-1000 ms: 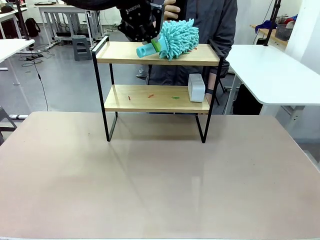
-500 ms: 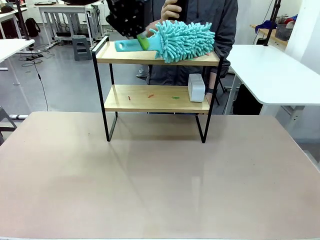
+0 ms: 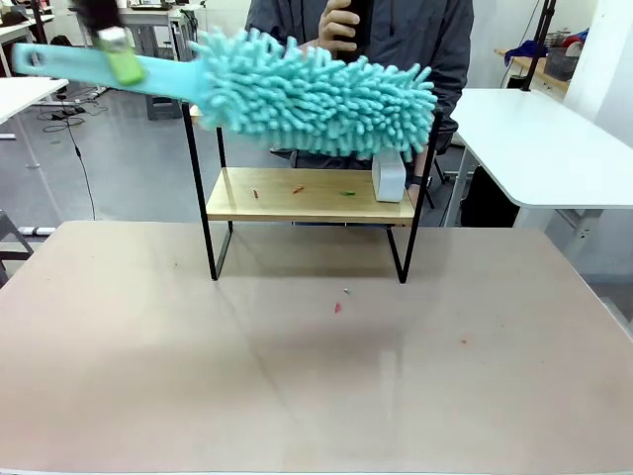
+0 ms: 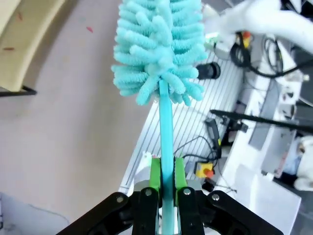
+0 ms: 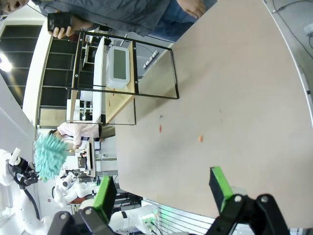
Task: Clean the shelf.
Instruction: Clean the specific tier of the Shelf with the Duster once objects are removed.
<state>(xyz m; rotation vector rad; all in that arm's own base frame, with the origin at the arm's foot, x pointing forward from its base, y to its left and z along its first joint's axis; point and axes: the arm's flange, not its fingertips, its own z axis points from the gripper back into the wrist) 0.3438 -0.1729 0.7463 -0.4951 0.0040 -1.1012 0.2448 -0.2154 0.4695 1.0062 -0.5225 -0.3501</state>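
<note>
Shelf location: the shelf stands at the far middle of the table, in front of the person; its top board is mostly hidden behind the duster head.
Tool: a teal microfibre duster lies roughly level across the height of the top board, with its handle running out to the robot's left.
Left gripper: the left gripper is clenched on the duster handle, with the green pads flat on both sides of it and the head straight ahead.
Right gripper: the right gripper is released, jaws wide with nothing between them, low over the near table edge.
Contact: the front view does not show whether the fibres touch the top board or hang just in front of it.
Debris, lower board: small red, orange and green scraps lie left of a small white box-shaped device.
Debris, table: a few specks lie in front of the shelf.
Step in hand (judged): sweeping the boards toward the robot's side.
Procedure: keep the handle level, let only the fibres bear on the wood, and stroke along the board in one direction.
Lower tier: enter between the boards at a shallow angle and start left of the device.
Hazards: the head could snag the black frame, nudge the device or tip the light shelf.
Clearance: stay clear of the person's hand behind the shelf.
</note>
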